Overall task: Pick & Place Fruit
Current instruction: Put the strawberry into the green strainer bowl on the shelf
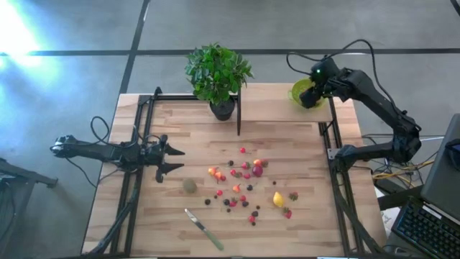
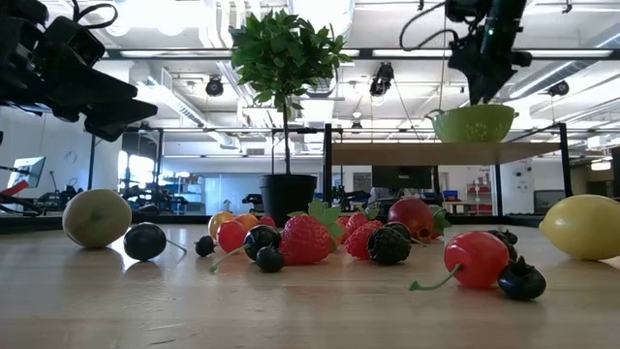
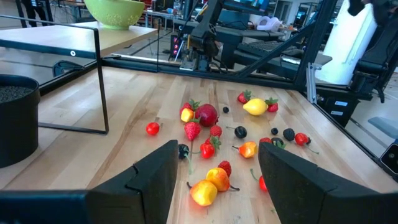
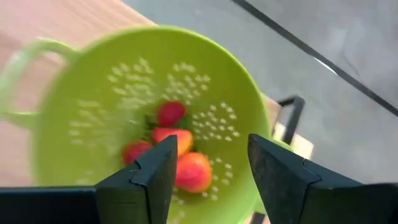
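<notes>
Many small toy fruits (image 1: 244, 183) lie scattered on the wooden table's middle, among them a yellow lemon (image 1: 277, 199) and a dull-green ball (image 1: 189, 185). A lime-green bowl (image 1: 302, 93) stands on the raised shelf at the far right. In the right wrist view, several red and orange fruits (image 4: 180, 155) lie in the bowl (image 4: 93, 124). My right gripper (image 4: 208, 162) hangs open above the bowl, tipped down, with nothing between its fingers. My left gripper (image 1: 176, 160) waits open at the table's left side, pointing level toward the fruits (image 3: 205, 149).
A potted plant (image 1: 218, 75) stands at the far middle, beside a black upright post (image 1: 238, 111) of the shelf frame. A green-handled knife (image 1: 203, 229) lies near the front edge. Black rails run along the table's left and right sides.
</notes>
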Motion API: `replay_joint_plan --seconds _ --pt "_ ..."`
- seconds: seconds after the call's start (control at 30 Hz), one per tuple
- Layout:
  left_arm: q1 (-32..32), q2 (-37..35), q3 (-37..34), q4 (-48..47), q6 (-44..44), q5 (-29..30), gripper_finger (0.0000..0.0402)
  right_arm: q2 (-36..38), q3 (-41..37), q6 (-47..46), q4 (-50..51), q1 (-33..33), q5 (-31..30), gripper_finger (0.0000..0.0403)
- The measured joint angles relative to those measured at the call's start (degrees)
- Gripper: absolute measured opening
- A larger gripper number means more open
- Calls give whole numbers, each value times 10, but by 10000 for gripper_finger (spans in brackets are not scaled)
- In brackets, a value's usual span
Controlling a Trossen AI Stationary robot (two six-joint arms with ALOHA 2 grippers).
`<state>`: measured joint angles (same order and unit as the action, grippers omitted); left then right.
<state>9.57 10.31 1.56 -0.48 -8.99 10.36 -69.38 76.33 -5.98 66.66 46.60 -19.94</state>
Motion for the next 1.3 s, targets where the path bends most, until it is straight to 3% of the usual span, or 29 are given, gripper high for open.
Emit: replay_joint_plan --seconds 0.17,0.57,0.77,1.3 --pt "0 0 0 0 0 0 229 11 12 -2 -8 -68 40 165" --pt "0 0 0 0 0 0 229 24 -7 -121 -15 -355 35 107" --pt "0 0 0 0 0 0 229 10 -10 -181 -16 -486 1 78" --pt "0 0 0 0 0 0 229 -61 -13 -282 -18 -698 5 36"
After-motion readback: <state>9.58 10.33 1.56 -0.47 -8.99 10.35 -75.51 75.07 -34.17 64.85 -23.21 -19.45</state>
